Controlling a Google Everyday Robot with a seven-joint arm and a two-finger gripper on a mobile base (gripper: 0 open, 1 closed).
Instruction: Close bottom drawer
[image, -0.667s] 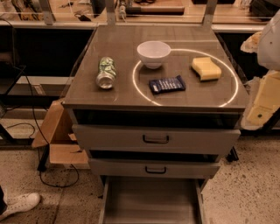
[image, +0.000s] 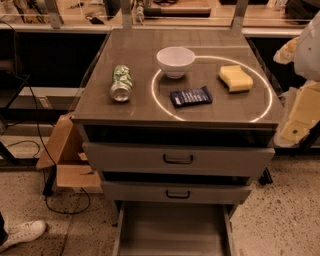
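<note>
At 6 o'clock in the camera view, the bottom drawer (image: 172, 232), a shallow grey metal tray with a plain flat inside, stands pulled out from the foot of the grey cabinet, its front end cut off by the lower edge of the view. Just above it, toward 12 o'clock, sits the middle grey drawer with a dark loop handle (image: 175, 192), pushed further in. Above that is the widest grey drawer with a dark loop handle (image: 177, 159), also not fully shut, with a dark gap over each.

The cabinet's brown top serves as the desk (image: 135, 50). A thin glowing ring of light (image: 153, 92) lies on its right half. A white round bowl (image: 175, 61) stands upright on the ring's edge at 11 o'clock. A dark blue snack packet (image: 191, 96) lies flat inside the ring, at 5 o'clock from the bowl. A yellow rectangular sponge (image: 235, 78) rests inside the ring at about 2 o'clock. A green drinks can (image: 121, 83) lies on its side outside the ring, at 9 o'clock from the packet.

The cream-coloured gripper (image: 300, 117) hangs at 3 o'clock, off the desk's right edge and well apart from the bottom drawer; it is wide open and just starting to close.

An open brown cardboard box (image: 65, 150) sits on the speckled floor (image: 290, 210) at 9 o'clock, and a white shoe (image: 22, 234) shows at 8 o'clock.
</note>
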